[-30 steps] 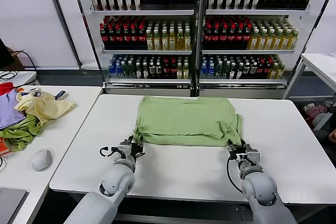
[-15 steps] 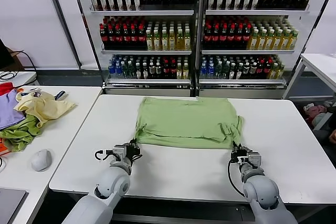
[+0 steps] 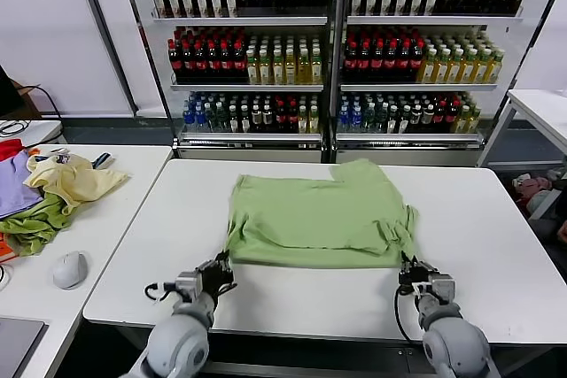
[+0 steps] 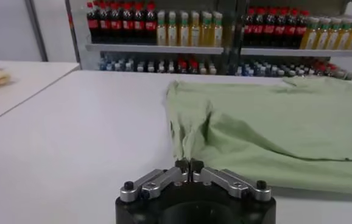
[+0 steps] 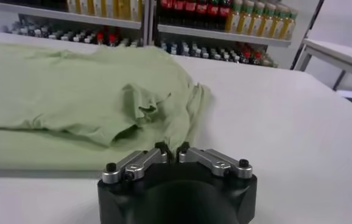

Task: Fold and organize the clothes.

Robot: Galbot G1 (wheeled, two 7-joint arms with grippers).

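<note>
The light sage-green shirt [image 3: 319, 214] lies flat, folded over, on the white table [image 3: 301, 298]. My left gripper [image 3: 219, 270] is shut on its near left corner; the left wrist view shows the fingertips pinched together [image 4: 189, 165] on the shirt's edge [image 4: 273, 128]. My right gripper [image 3: 409, 269] is shut on the near right corner; in the right wrist view [image 5: 172, 149] a thin strip of the shirt [image 5: 72, 91] runs between the jaws. Both grippers sit low, close to the table's near edge. The buttons and printed graphic are hidden.
A side table on the left holds a pale yellow garment [image 3: 75, 179], a lilac cloth [image 3: 13, 190], a green cloth [image 3: 35, 226] and a grey mouse [image 3: 69, 269]. Bottle shelves [image 3: 337, 50] stand behind the table. Another white table [image 3: 545, 108] is at the far right.
Both grippers have drawn back toward me along the table, pulling the shirt's near edge with them. The shirt lies closer to the near edge and is stretched flatter.
</note>
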